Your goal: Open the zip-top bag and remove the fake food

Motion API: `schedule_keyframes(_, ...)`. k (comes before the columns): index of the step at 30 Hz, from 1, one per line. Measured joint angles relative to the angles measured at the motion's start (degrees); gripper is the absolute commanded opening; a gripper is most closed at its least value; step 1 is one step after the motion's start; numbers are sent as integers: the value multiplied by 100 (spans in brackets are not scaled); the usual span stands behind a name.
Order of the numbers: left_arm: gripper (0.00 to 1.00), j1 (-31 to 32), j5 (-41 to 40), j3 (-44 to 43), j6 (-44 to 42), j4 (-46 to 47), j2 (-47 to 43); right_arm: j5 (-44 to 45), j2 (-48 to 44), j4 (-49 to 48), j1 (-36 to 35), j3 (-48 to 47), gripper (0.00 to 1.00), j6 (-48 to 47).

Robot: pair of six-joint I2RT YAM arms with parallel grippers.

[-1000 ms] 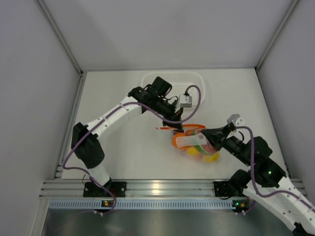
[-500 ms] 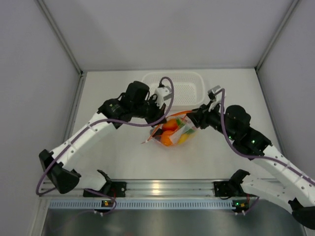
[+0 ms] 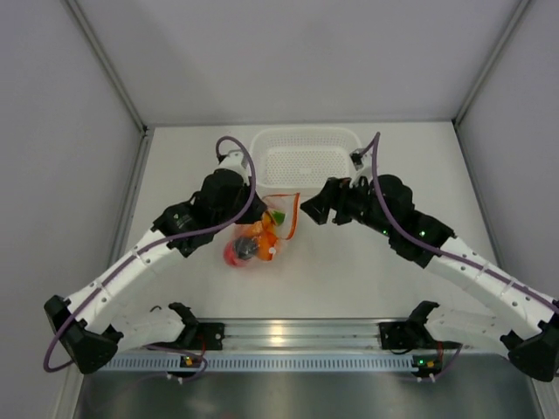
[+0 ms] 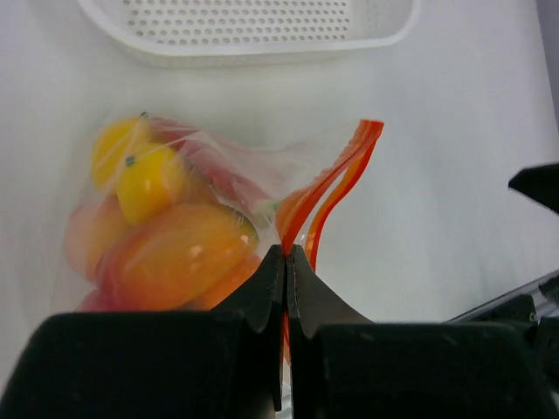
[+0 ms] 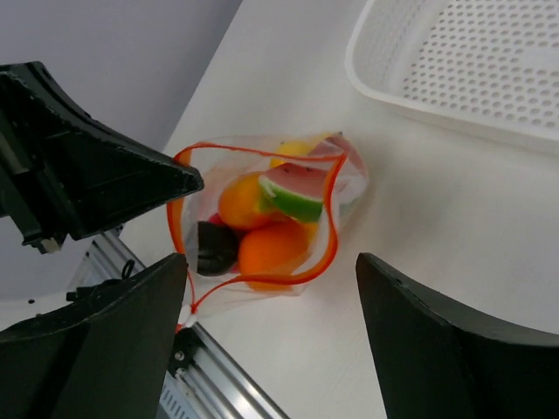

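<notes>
so the left gripper (image 4: 286, 262) is clamped tight on the orange-red zip strip (image 4: 336, 175) of the zip-top bag (image 3: 255, 240), pinching one lip of the mouth near its end; in the left wrist view the two black fingers are pressed together with just the strip between them; the right gripper (image 3: 316, 208) is spread wide with nothing in it, and in its own wrist view the fingers (image 5: 113, 340) sit either side of the picture with the bag well beyond them, not touching; the bag sits on the white table (image 3: 349, 271) just in front of the white perforated basket (image 3: 271, 166), a bit left of centre, between the two grippers; its mouth is pulled open into a loop facing the right gripper, so you can look straight in; the fake food (image 5: 271, 249) is all inside the bag: an orange piece, a watermelon-looking slice with a green rind, something dark, a couple of yellow ones and a pinkish one towards the bottom; can't tell if the bag's belly rests fully on the table or hangs a little from the pinch
</notes>
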State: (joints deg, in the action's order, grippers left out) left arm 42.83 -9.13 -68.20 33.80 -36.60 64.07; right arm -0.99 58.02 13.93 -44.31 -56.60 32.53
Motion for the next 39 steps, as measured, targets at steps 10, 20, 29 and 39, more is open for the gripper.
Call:
schedule_keyframes(10,0,151,-1300,1550,1580,1248,-1397,225,730,-798,-562,870,74,1154)
schedule_keyframes(20,0,177,-1379,1694,1753,1864,-1241,184,1690,-1714,-621,887,56,1558)
schedule_keyframes(29,0,179,-1443,1794,1707,2079,-1115,527,1681,-1784,-621,938,67,1519)
schedule_keyframes(39,0,184,-1464,1849,1711,2330,-975,1091,809,-1657,-621,962,70,1399)
